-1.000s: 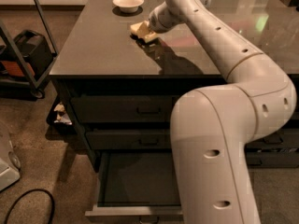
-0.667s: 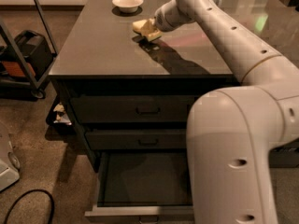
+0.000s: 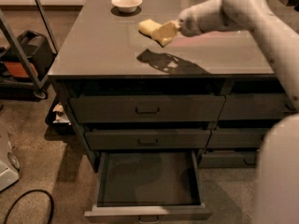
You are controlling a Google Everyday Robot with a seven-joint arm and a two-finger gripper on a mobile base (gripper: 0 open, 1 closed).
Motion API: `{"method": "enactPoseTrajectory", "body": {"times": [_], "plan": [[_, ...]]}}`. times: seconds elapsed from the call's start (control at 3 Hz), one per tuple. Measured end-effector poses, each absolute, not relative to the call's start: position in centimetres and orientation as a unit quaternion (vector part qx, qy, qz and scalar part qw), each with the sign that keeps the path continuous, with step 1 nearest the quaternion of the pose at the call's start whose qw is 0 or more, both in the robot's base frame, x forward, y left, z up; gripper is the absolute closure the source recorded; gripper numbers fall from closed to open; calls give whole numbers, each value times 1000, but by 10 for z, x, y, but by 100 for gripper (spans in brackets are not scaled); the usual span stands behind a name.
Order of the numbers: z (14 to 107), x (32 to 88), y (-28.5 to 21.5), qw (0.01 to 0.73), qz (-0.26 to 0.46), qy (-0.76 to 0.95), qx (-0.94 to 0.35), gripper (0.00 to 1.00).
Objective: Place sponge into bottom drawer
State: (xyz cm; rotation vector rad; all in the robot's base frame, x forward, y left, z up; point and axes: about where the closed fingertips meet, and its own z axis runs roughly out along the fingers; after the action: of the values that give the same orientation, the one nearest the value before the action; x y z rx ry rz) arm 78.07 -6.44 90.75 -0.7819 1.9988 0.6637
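Now, the gripper (image 3: 160,33): raised over the front part of the tabletop (image 3: 103,50), its cream-yellow fingers closed on one end of the sponge.
Sponge (image 3: 147,27): pale yellow, held clear of the surface and sticking out to the left of the fingers; it is in front of and to the right of the bowl.
Shadow (image 3: 166,62): a dark patch on the tabletop in front of and below the gripper and sponge, apart from both.
Arm (image 3: 243,8): a white, rounded link reaching in from the upper right corner across the right side of the tabletop.
Bowl (image 3: 126,3): small, white, upright near the rear edge, behind the sponge and not touching it.
Bottom drawer (image 3: 147,212): lowest of the wider stack, pulled out toward the camera, its dark inner floor in plain sight; it lies well below and in front of the sponge.
In between: the tabletop's front edge, then the top drawer (image 3: 147,108) and the middle drawer (image 3: 147,139), both pushed in, each with a small bar handle.
Narrower stack (image 3: 252,125): to the right of the wider one, its fronts flush.
Robot body (image 3: 278,171): a large pale shape filling the lower right corner, just beside the open drawer's right side.
Cart (image 3: 23,50): metal frame on wheels at the left, carrying a black and orange load.
Cable (image 3: 25,204): a dark loop on the carpet at lower left, near a white object (image 3: 5,164) at the edge.
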Motion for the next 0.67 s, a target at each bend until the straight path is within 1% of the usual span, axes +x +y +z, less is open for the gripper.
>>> {"method": "enactPoseTrajectory", "body": {"times": [0.33,0.67], "plan": [[901,720,-82,415,335,765,-361,100],[889,666,-91,385,385,726,-421,100]]}}
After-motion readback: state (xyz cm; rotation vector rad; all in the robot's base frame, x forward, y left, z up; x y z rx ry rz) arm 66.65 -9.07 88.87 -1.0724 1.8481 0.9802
